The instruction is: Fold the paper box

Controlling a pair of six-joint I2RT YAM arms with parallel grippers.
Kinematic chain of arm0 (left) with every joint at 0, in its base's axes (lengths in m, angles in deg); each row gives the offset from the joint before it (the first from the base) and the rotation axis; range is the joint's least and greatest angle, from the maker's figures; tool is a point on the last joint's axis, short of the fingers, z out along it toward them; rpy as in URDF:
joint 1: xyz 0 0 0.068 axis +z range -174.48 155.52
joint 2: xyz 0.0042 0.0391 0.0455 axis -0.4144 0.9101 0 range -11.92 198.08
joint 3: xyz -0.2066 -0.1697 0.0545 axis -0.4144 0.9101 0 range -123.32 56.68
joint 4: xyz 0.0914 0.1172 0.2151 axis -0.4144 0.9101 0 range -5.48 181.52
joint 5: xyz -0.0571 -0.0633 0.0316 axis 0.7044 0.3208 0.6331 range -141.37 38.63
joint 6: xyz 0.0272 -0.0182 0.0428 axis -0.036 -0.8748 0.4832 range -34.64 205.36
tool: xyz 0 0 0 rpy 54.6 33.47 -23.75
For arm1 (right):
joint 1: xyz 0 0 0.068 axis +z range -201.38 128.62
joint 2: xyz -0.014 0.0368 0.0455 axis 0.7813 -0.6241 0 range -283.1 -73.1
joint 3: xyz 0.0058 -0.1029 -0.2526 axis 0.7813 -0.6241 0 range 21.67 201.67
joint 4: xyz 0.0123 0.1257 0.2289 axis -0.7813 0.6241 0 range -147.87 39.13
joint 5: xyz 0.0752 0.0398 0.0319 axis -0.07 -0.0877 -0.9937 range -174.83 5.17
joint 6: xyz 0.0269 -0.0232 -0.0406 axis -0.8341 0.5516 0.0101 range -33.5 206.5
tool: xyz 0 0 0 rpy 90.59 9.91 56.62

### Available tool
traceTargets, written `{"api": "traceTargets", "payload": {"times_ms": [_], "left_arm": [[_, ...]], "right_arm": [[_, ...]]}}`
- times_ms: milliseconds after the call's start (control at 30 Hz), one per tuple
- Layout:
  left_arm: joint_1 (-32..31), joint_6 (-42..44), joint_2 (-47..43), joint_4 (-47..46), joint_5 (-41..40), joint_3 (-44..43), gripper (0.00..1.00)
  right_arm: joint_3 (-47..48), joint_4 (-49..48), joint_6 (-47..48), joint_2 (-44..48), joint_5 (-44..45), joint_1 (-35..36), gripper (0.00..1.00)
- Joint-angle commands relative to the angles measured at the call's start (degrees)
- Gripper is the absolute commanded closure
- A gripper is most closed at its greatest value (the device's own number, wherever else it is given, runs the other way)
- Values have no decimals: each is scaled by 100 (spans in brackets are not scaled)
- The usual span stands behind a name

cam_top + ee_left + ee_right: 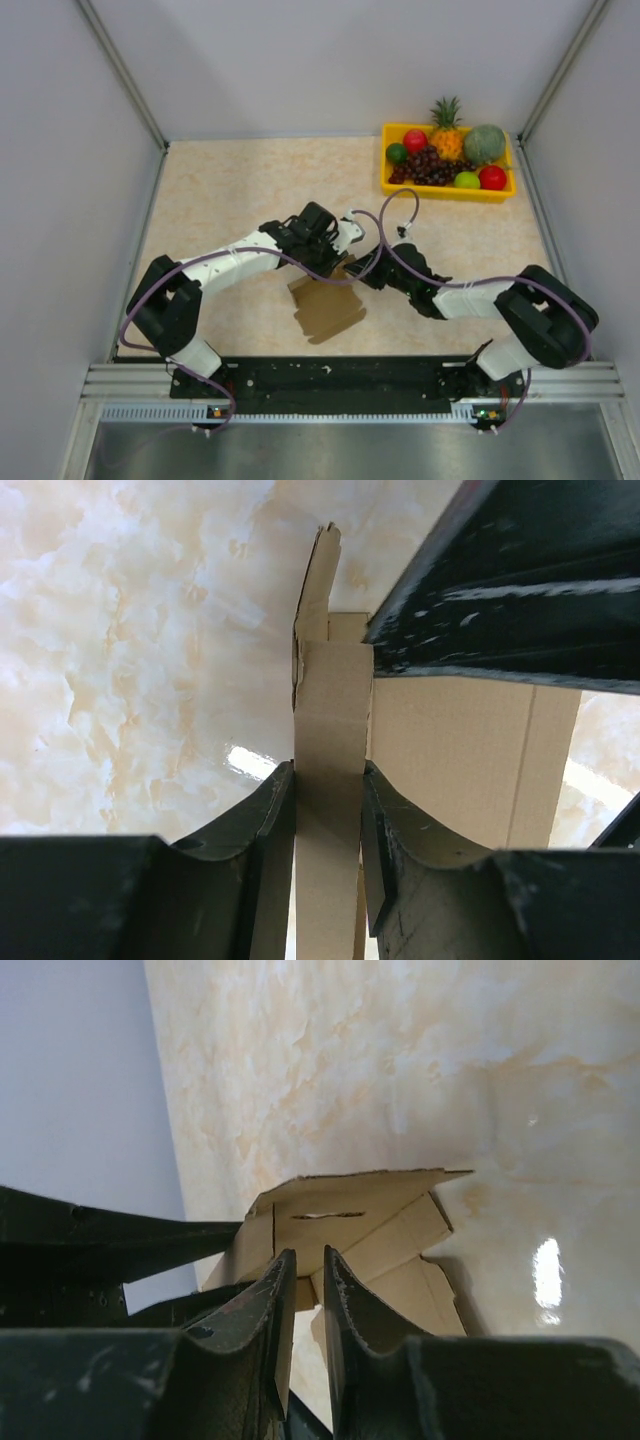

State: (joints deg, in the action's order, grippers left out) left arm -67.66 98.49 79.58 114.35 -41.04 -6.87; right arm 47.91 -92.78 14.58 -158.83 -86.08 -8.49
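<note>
Closest, left gripper (328,800) has its jaws around a raised flap (330,710) of the brown cardboard paper box (450,750); right gripper (305,1285) is empty beside it at 3 o'clock. I see its body toward 6 o'clock, on the tabletop (230,190).

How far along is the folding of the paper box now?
Done: the paper box is partly bent, with some panels standing up. In hand: the left end effector has a panel between its jaws; the right end effector is empty. Remaining: it is not yet a closed box.

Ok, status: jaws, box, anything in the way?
Left gripper jaws part open around a paper box flap. Right gripper jaws slightly open, empty. Fruit tray far off, nothing blocking.
</note>
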Motion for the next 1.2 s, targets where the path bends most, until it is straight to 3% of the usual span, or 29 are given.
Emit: {"api": "traceTargets", "payload": {"times_ms": [0, 133, 233, 333, 533, 867, 1033, 1167], "left_arm": [[-24, -108, -36, -223, -75, 36, 71], [-24, -161, -71, -179, -92, 27, 67], [-24, -179, -106, -74, -58, -8, 59], [-15, -319, -63, 199, -40, -166, 45], [415, -600, -80, 638, 645, -500, 28], [591, -478, 149, 841, 989, -457, 40], [591, -381, 175, 814, 1076, -456, 42], [591, -407, 289, 762, 1068, -500, 54]], "right_arm": [[-312, 512, 414, 741, 302, -9, 80], [-348, 1405, 933, 1601, 258, -62, 74], [-234, 1427, 1136, 1884, -39, -185, 70], [38, 1365, 1198, 1815, -671, -448, 69], [461, 1128, 1488, 1306, -1253, -475, 69], [620, 574, 1312, 628, -1685, -527, 71], [619, 758, 1347, 707, -1738, -589, 65], [663, 829, 1295, 620, -1790, -668, 65]]}}
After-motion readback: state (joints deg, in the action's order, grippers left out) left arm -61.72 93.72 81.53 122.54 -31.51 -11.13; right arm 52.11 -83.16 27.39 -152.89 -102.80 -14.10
